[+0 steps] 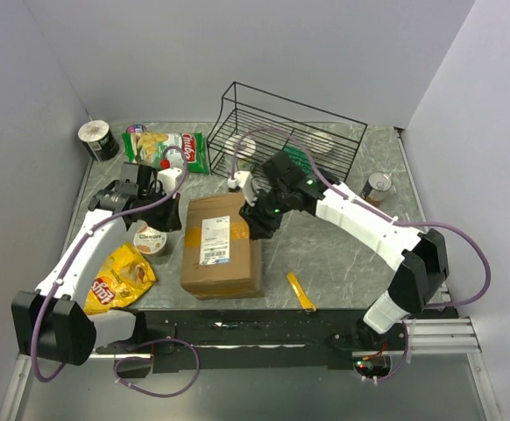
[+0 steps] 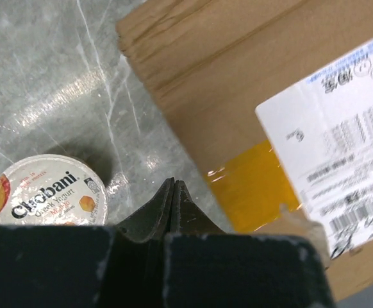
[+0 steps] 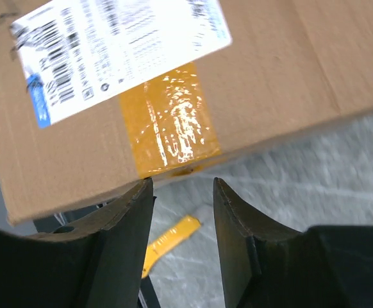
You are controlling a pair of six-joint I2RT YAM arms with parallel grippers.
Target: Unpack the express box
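Note:
The express box (image 1: 221, 246) is a brown cardboard box with a white label and yellow tape, lying closed in the middle of the table. It fills the right side of the left wrist view (image 2: 250, 83) and the top of the right wrist view (image 3: 174, 83). My left gripper (image 1: 169, 216) is shut and empty, just left of the box's far left corner; in its wrist view its jaws (image 2: 172, 187) are pressed together over the table. My right gripper (image 1: 259, 226) is open and empty, hovering over the box's right edge (image 3: 182, 186).
A black wire basket (image 1: 290, 132) stands at the back. A Chobani yogurt cup (image 1: 151, 239) (image 2: 45, 190) sits left of the box, a yellow chip bag (image 1: 119, 279) at the near left, a green snack bag (image 1: 167, 147) and a tin (image 1: 98, 139) at the back left. A can (image 1: 378, 187) is right; a yellow cutter (image 1: 301, 291) (image 3: 170, 239) lies near the front.

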